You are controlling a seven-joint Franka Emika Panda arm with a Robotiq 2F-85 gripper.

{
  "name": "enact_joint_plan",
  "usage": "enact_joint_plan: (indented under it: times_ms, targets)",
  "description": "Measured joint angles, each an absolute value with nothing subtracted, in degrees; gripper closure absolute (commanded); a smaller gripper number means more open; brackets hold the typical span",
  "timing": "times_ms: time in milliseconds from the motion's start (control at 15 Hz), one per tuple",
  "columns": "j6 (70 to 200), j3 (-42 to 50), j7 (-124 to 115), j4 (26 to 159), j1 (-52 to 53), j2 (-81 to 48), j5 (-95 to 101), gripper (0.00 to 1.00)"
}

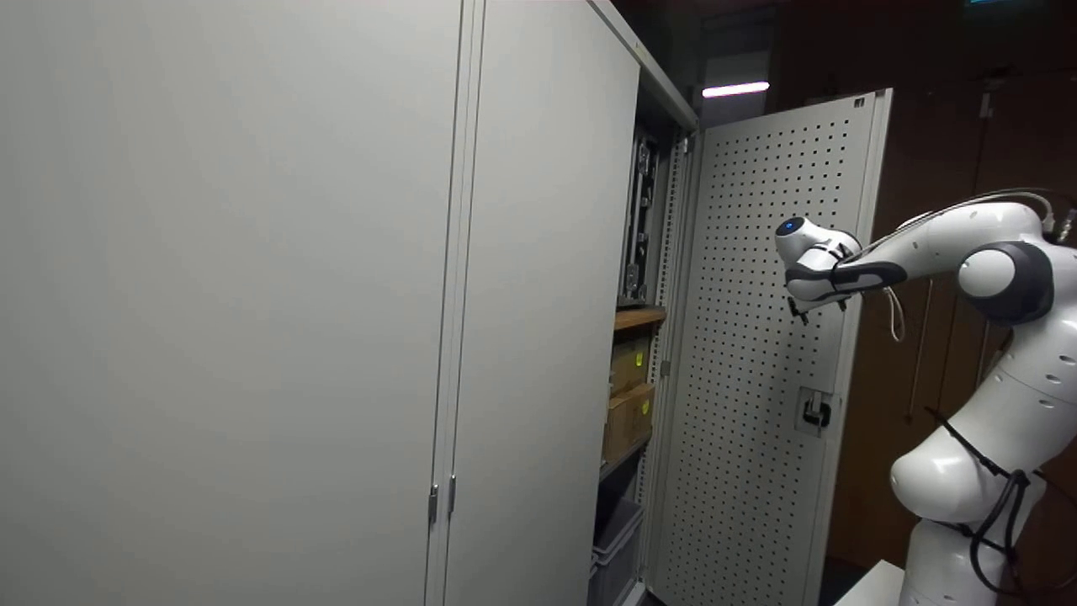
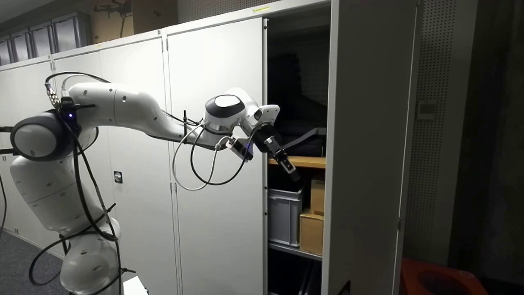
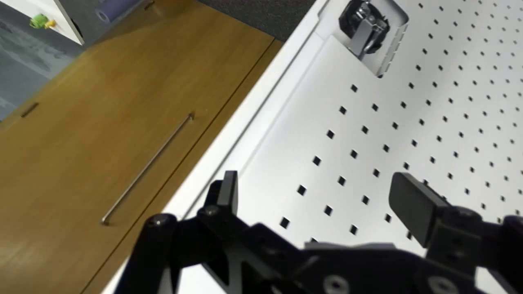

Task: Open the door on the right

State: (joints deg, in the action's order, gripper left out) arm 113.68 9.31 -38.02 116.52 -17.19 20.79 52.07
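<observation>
Where the tall cabinet (image 1: 547, 295) stands open, I see the perforated door (image 1: 749, 362) swung well out into the room, a grey crate (image 2: 284, 217) and cardboard boxes (image 1: 628, 423) showing inside; the hand (image 3: 316, 183) hangs near the door's inner face, higher than its latch (image 1: 816, 412), with the fingers (image 3: 412, 204) spread wide apart.
</observation>
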Motion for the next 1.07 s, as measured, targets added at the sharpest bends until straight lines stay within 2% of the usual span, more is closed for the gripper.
enact_joint_plan:
  times_ms: [467, 1067]
  targets:
    - [116.32, 7.68, -24.92, 116.57, -9.69, 22.13, 42.71, 0.00]
    - [119.92, 7.65, 0.66, 116.47, -5.73, 27.64, 22.86, 0.00]
